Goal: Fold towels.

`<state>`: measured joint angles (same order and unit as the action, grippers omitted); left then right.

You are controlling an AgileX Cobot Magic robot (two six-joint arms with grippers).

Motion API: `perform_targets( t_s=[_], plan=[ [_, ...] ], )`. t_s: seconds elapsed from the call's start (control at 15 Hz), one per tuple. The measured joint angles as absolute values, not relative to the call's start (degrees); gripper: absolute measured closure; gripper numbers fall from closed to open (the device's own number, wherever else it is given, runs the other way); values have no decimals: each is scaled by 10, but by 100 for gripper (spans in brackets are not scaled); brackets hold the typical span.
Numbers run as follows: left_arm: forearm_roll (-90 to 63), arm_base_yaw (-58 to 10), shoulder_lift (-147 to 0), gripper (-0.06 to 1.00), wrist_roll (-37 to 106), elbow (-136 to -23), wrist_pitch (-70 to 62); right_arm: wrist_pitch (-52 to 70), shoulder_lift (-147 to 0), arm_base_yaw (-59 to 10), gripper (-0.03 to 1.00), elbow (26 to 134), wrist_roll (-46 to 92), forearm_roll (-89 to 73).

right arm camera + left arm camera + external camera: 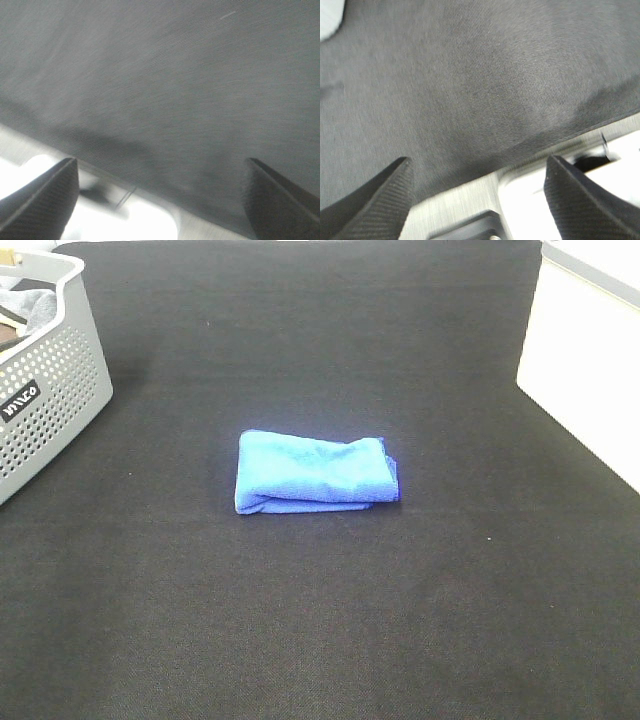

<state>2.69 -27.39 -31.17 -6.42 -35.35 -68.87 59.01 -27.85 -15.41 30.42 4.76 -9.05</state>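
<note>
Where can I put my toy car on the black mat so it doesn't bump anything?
Lots of bare mat lies in front of the folded blue towel, and more behind it and to its right, up to the white surface. The far left corner is crowded by the grey basket.

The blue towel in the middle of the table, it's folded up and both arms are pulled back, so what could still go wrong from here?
The blue towel is a loose bundle: its right end bulges and a lower layer sticks out along the near edge, so it may spring open or need re-squaring. The left gripper and right gripper both hang open near the black cloth's edge, so a low approach might snag and drag that cloth, shifting the towel.
</note>
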Motion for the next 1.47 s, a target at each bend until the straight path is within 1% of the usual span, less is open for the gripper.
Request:
perform_targets(
  t_s=[0.13,0.33,0.6,1.33,1.4,1.47],
  plan=[
    [27,-274,-189,25,-30,-313,-669,608,-184,-154,14,293,24,-52],
    [24,-274,-108,25,34,-299,-604,610,-131,-154,14,292,22,-46],
    [-33,-274,-100,25,121,-290,-602,609,-127,-154,14,290,22,-45],
    [-52,-272,-100,25,128,-290,-602,609,-127,-154,14,290,22,-45],
    [-53,-268,-100,25,128,-290,-602,609,-127,-154,14,290,22,-45],
    [-53,-231,-99,25,128,-290,-602,609,-127,-154,14,290,22,-45]
  ],
)
